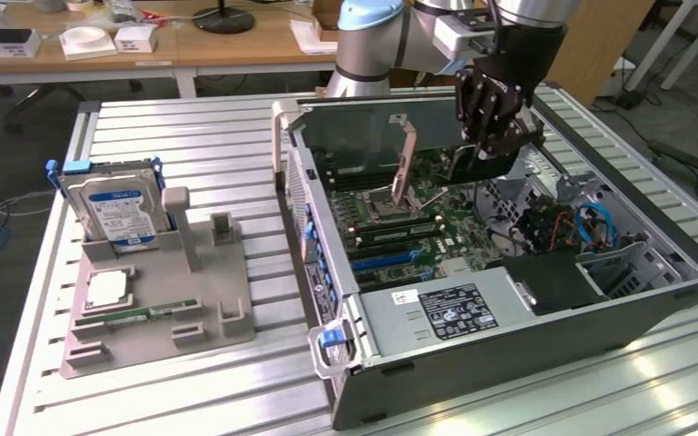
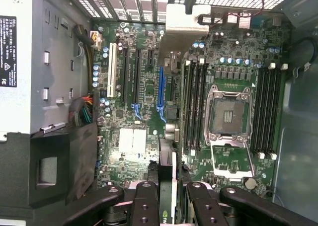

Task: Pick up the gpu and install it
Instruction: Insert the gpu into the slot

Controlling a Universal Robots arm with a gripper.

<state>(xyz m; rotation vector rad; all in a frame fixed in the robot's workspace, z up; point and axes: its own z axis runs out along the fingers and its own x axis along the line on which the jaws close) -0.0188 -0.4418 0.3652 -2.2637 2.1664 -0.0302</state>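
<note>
My gripper [image 1: 496, 136] hangs over the open computer case [image 1: 640, 300], shut on the gpu [image 1: 480, 166], a thin dark card held on edge above the motherboard [image 1: 416, 232]. In the wrist view the gpu [image 2: 167, 171] runs edge-on away from the camera between the two black fingers [image 2: 144, 206]. Its pale metal bracket [image 2: 186, 25] sits at the far end, near the case's rear slot openings. The gripper [image 2: 169, 202] holds the card over the blue expansion slot [image 2: 160, 89], clear of the board.
A grey parts holder [image 1: 161, 313] on the slatted table holds a silver hard drive with a blue label [image 1: 113, 211], a processor [image 1: 104, 289] and a green memory stick [image 1: 131, 316]. Inside the case are the power supply [image 1: 446, 309], an open processor socket [image 2: 226, 114] and cables [image 1: 592, 227].
</note>
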